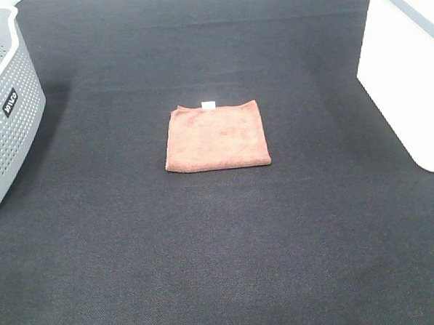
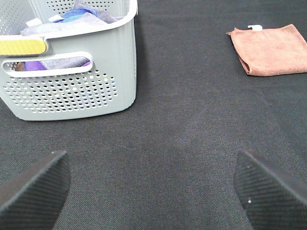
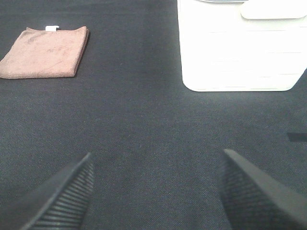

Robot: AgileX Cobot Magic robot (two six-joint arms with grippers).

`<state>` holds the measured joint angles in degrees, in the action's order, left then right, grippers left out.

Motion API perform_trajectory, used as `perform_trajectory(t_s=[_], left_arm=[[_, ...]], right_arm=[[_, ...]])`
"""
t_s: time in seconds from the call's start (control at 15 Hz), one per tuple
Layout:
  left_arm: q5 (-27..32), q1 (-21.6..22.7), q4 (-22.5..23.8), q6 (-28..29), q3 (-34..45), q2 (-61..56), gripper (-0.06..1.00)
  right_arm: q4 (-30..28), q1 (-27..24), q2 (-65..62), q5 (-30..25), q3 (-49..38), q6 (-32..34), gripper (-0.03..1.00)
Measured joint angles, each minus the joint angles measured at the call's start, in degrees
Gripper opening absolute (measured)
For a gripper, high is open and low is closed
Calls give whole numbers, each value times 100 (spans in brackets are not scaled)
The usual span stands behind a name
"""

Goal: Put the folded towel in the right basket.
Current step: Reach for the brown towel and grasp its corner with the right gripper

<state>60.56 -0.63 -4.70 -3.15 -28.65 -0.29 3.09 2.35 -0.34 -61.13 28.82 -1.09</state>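
The folded towel (image 1: 216,136) is a flat reddish-brown square with a small white tag on its far edge. It lies on the black mat in the middle of the exterior high view. It also shows in the left wrist view (image 2: 272,49) and the right wrist view (image 3: 44,52). The right basket (image 1: 407,72) is bright white and stands at the right edge; its wall fills part of the right wrist view (image 3: 237,48). My left gripper (image 2: 151,191) and right gripper (image 3: 156,194) are both open and empty, high over bare mat, well short of the towel.
A grey perforated basket (image 1: 3,108) with a black label stands at the left edge. In the left wrist view it (image 2: 72,86) holds several coloured cloths. The black mat (image 1: 221,249) covers the whole table.
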Motion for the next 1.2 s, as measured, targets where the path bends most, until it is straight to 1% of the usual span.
perform_trajectory(t_s=[1.2], left_arm=[[0, 0, 0, 0, 0, 0, 88]], right_arm=[[0, 0, 0, 0, 0, 0, 69]])
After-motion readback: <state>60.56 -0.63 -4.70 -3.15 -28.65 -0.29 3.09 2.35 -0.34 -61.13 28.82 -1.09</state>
